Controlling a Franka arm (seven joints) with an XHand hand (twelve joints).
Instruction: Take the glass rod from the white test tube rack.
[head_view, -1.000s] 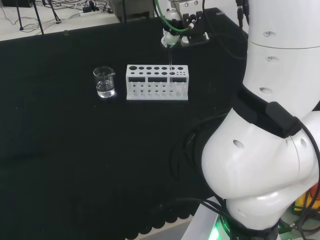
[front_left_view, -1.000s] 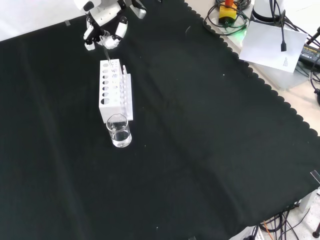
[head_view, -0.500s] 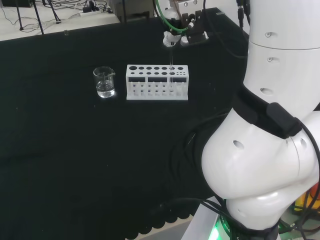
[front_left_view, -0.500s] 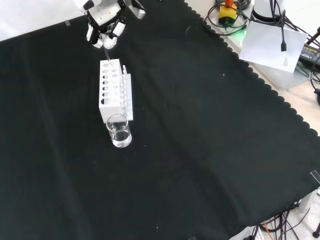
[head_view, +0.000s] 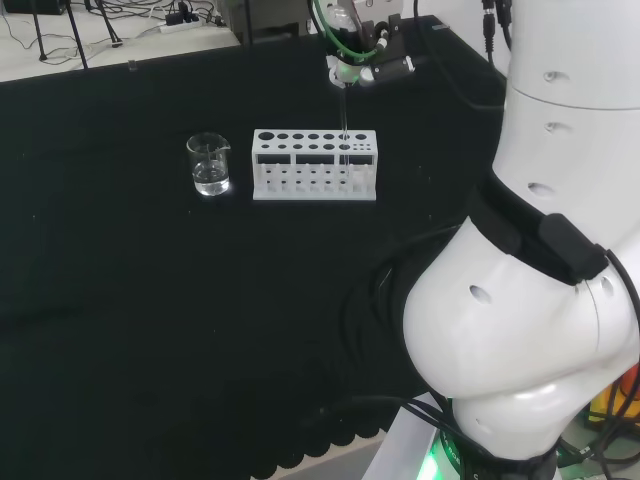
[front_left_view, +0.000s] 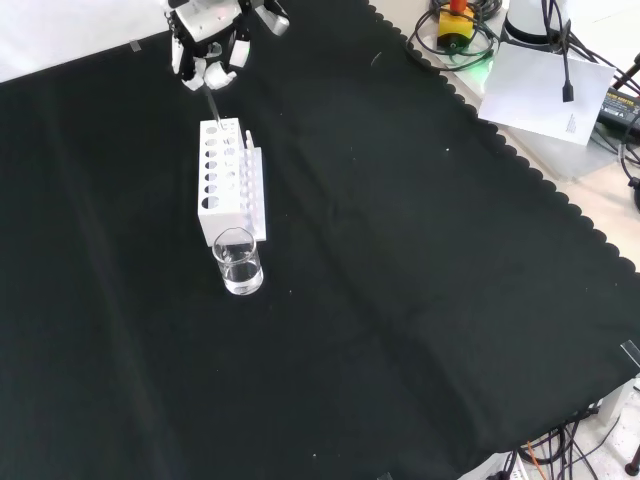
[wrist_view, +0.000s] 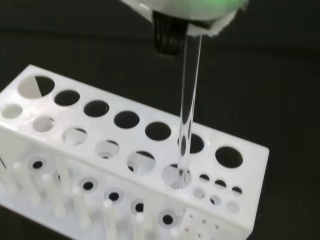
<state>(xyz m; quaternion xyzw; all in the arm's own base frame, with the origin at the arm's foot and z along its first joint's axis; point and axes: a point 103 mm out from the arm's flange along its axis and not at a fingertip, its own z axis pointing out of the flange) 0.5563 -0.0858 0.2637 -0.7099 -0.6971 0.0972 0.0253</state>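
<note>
In the head view the hand (head_view: 352, 68) hangs at twelve o'clock above the white test tube rack (head_view: 314, 165), its fingers pinched on the top of the glass rod (head_view: 343, 120), which stands upright with its lower end in a hole near the rack's right end; a beaker (head_view: 208, 164) sits at nine o'clock of the rack. In the front view the hand (front_left_view: 208, 60) is at twelve o'clock of the rack (front_left_view: 230, 180), the rod (front_left_view: 214, 104) slanting down into its far end, and the beaker (front_left_view: 238, 261) stands just clear of the rack's near end at six o'clock. In the wrist view the rod (wrist_view: 188, 105) drops from a black fingertip (wrist_view: 169, 36) into a front-row hole of the rack (wrist_view: 125, 160).

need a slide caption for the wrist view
Hand pinching the glass rod, its lower end in a hole of the white rack.
</note>
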